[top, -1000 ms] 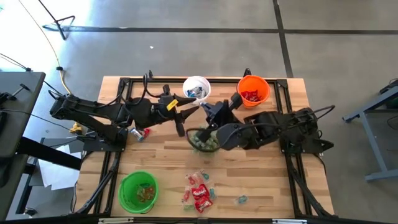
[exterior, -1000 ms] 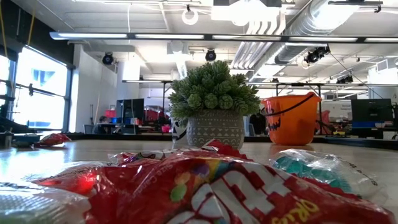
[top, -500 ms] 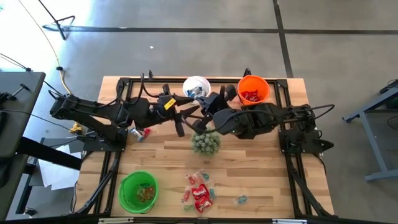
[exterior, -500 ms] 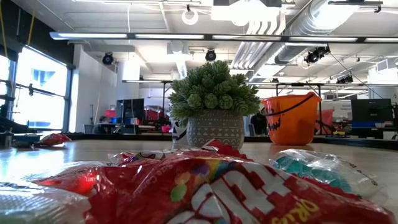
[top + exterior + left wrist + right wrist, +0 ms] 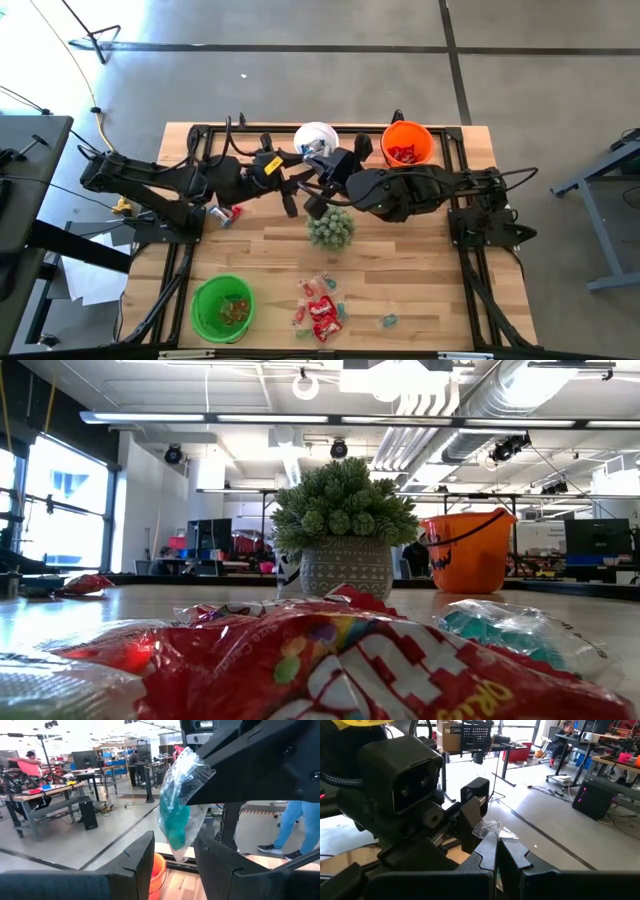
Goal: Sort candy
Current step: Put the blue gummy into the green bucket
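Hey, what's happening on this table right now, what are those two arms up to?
The robot is sorting candy. The right gripper is shut on a clear blue-and-white candy packet, holding it up by the white bucket, right in front of the left gripper, which is open. The orange bucket holds red packets, the green bucket small pieces. More candy lies at the table's near edge, beyond the potted plant.

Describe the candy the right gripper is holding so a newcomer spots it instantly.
Start at the white bucket on the table's far edge; the two grippers meet just in front of it. The right gripper is shut on a clear bag of blue candy, hanging between the left gripper's open fingers. Unlike the red packets lying near the table's front edge, it hangs in the air.
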Motion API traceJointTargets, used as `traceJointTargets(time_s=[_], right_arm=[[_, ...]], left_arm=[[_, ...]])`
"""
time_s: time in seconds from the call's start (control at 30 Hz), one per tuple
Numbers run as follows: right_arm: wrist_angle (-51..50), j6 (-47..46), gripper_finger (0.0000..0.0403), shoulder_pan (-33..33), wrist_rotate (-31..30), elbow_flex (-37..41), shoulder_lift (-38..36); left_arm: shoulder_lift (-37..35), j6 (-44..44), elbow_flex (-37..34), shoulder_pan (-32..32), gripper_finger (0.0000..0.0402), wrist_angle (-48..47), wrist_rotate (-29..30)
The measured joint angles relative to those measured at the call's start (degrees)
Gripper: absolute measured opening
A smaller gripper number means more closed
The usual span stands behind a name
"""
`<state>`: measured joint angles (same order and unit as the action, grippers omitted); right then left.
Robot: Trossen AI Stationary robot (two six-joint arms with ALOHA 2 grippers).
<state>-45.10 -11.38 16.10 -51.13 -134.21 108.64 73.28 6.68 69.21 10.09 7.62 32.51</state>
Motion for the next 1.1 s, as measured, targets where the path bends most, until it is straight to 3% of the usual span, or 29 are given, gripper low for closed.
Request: traceJointTargets(time_s=[0.2, 0.47, 0.73, 1.1], right_arm=[[0.0, 0.1, 0.0, 0.0, 0.0, 0.0, 0.0], [-0.4, 0.0, 0.0, 0.0, 0.0, 0.0, 0.0], [-1.7, 0.1, 0.0007, 0.0, -0.7, 0.0, 0.0], [-6.2, 0.4, 0.0122, 0.0, -2.5, 0.0, -0.4]], left_arm=[[0.0, 0.0, 0.0, 0.0, 0.01, 0.0, 0.0], [0.0, 0.0, 0.0, 0.0, 0.0011, 0.0, 0.0], [0.1, 0.0, 0.0, 0.0, 0.0003, -0.5, 0.2], [-0.1, 0.0, 0.0, 0.1, 0.0001, -5.0, 4.2]])
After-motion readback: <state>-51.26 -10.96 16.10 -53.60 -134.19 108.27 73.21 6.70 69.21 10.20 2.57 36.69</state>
